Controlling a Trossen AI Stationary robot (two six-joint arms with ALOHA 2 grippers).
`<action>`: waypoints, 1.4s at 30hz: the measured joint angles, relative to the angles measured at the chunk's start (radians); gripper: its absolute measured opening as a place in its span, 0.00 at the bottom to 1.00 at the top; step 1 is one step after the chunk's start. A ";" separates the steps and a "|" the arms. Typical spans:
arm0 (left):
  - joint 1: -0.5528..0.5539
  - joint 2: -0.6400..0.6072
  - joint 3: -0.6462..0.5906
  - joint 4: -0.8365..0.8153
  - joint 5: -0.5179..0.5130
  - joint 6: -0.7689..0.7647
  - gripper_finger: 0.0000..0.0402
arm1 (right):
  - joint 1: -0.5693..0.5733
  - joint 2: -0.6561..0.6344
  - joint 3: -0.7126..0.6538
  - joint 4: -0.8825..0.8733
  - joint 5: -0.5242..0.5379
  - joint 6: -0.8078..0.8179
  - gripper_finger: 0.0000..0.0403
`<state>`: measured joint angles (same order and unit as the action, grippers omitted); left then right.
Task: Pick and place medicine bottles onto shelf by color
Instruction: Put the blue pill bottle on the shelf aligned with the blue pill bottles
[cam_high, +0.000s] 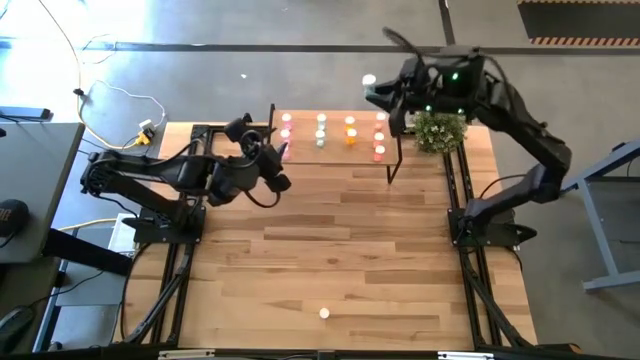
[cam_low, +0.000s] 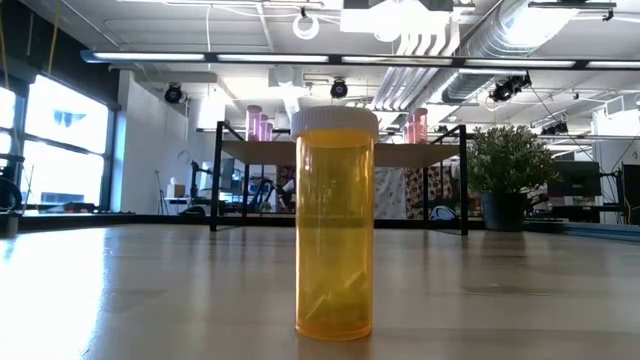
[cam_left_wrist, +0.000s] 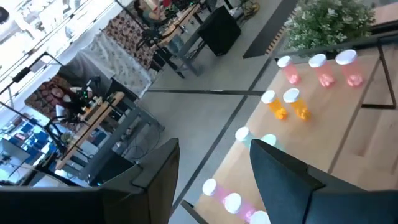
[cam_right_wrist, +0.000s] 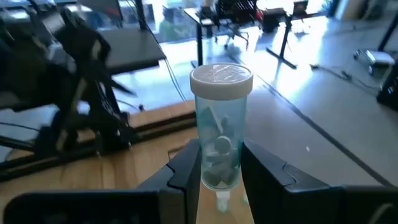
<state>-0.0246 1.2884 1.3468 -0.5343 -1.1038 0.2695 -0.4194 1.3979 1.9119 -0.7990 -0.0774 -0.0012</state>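
Note:
The shelf (cam_high: 335, 118) stands at the table's far edge with medicine bottles in rows by color: pink (cam_high: 286, 125), pale green (cam_high: 321, 130), orange (cam_high: 350, 130), red-pink (cam_high: 380, 135). My right gripper (cam_high: 378, 95) hangs above the shelf's far right part, shut on a pale clear-green bottle (cam_right_wrist: 219, 124) with a white cap. My left gripper (cam_left_wrist: 214, 180) hovers open by the shelf's left end, over the pink bottles (cam_left_wrist: 231, 202), with nothing between its fingers. One orange bottle (cam_low: 335, 225) stands upright on its base near the table's front edge (cam_high: 324, 313). My right gripper pinches the lower part of the bottle's body (cam_right_wrist: 217, 168) between its two fingers, one on each side. The fingers come at it about level. The bottle stands upright in the hold, white cap (cam_right_wrist: 221, 76) on top, lifted clear of shelf and table.
A potted green plant (cam_high: 438, 130) sits just right of the shelf, under my right arm. Cables and a yellow plug (cam_high: 145, 130) lie off the table's far left corner. The wide middle of the wooden tabletop (cam_high: 330, 235) is free room.

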 joint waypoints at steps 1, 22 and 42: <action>0.001 -0.006 0.000 0.001 -0.001 0.002 0.46 | 0.008 -0.016 -0.040 0.015 0.020 0.012 0.22; 0.082 -0.072 0.000 -0.114 0.183 -0.210 0.46 | 0.377 -0.258 -0.974 0.953 0.512 0.218 0.22; 0.160 -0.148 -0.001 -0.260 0.389 -0.165 0.46 | 0.611 0.248 -1.019 1.468 1.187 0.131 0.22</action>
<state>0.1354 1.1400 1.3457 -0.7947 -0.7145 0.1046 0.1915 1.6458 0.8932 0.6686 1.1095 0.1300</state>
